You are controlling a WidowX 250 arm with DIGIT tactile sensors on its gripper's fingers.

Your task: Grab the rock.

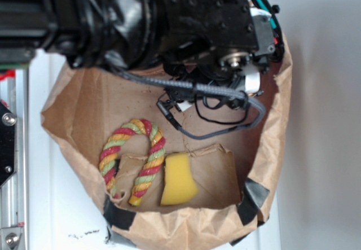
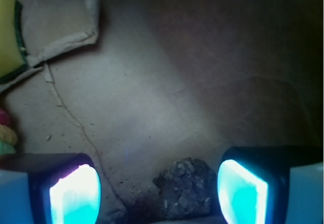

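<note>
Currently: gripper [image 2: 158,193] spread wide, holding nothing. Rock [image 2: 186,187] between the pads, nearer the right pad [image 2: 242,191], on brown paper [image 2: 152,97]. Risk judged: uneven closure nudging the rock sideways; rough lump rolling free. Sponge [image 2: 9,32] well apart from the rock.

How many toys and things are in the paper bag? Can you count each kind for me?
Rope toy: 1
Yellow sponge: 1
Rock, between the open pincer fingers: 1
Total: 3 things in the brown paper bag.
</note>
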